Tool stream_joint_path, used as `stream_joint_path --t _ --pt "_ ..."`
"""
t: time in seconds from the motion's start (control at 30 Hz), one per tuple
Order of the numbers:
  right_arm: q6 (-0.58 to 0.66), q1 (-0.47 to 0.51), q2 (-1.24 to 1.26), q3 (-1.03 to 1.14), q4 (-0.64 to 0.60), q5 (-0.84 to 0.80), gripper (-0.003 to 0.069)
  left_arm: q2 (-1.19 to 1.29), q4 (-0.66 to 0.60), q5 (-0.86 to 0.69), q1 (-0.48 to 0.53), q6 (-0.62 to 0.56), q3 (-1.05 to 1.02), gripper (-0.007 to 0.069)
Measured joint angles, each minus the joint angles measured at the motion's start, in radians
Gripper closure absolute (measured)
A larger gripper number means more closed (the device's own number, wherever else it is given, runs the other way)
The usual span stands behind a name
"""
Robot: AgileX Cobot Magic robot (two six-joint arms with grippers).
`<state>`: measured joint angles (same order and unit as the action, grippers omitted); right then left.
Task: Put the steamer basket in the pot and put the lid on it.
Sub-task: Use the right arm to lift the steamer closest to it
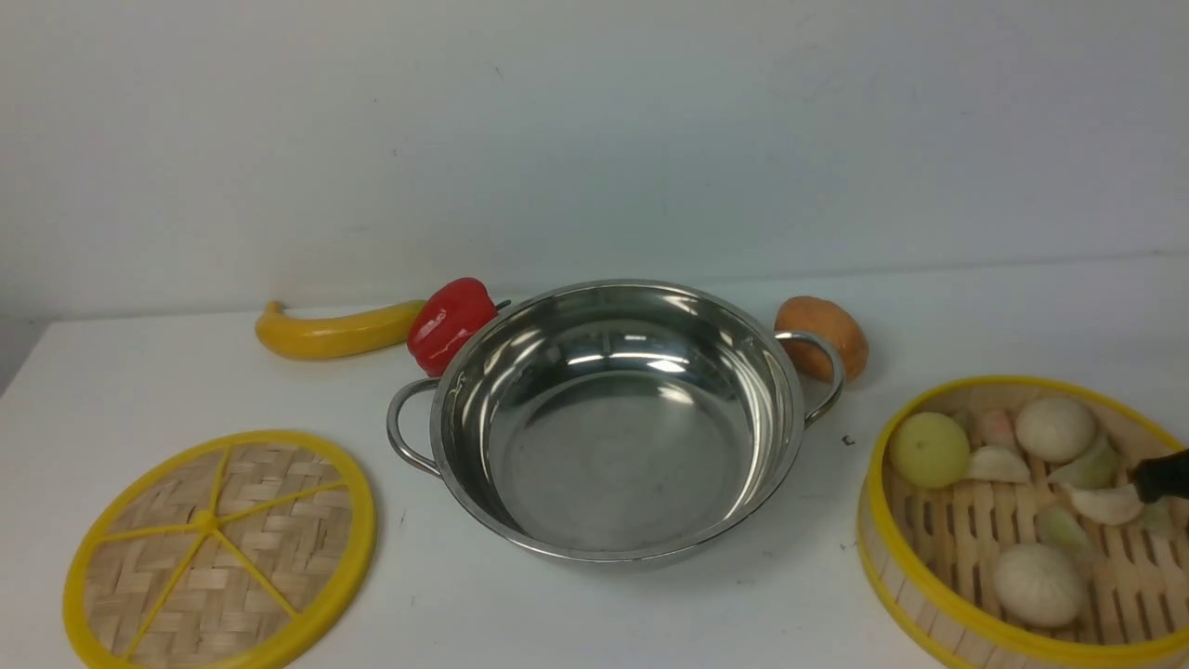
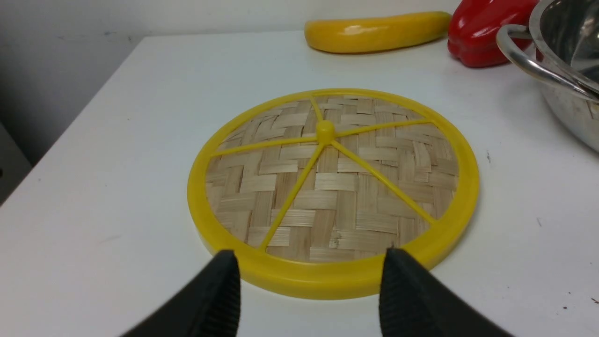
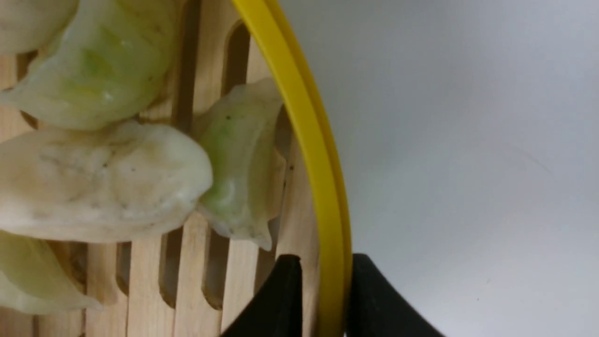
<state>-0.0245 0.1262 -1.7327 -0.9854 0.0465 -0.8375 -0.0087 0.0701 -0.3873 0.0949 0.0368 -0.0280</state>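
On the left of the white table [image 1: 650,618], lying flat: the lid [image 1: 220,550]. Just before its near rim, the left gripper [image 2: 311,255], jaws spread wide apart. In the middle, standing upright, the pot [image 1: 594,556]. Behind it, a yellow banana [image 1: 339,332] and a red pepper [image 1: 450,322]; at back right, a brown potato [image 1: 829,334]. On the right, apart from the pot, the steamer basket [image 1: 906,567], holding buns and dumplings. At its rim, the right gripper [image 3: 325,258], jaws pinching the yellow rim, one finger inside, one outside.

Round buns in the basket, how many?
3: a yellowish bun at the left, a white bun at the back, another white bun in front. The picture's edge may hide more.
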Motion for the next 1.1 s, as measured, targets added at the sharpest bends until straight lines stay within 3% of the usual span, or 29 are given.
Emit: stream_joint_path --t 0.23,0.57,1.1 --pt "0.005 0.0 0.0 0.0 0.0 0.002 0.0623 0.0 0.0 0.0 0.0 0.0 0.0 0.0246" --pt "0.024 0.0 -0.001 -0.006 0.002 -0.008 0.0627 0.0 0.0 0.0 0.0 0.0 0.0 0.0246" --pt "0.116 0.0 -0.016 -0.338 -0.046 -0.34 0.061 0.0 0.0 0.0 0.0 0.0 0.0 0.0246"
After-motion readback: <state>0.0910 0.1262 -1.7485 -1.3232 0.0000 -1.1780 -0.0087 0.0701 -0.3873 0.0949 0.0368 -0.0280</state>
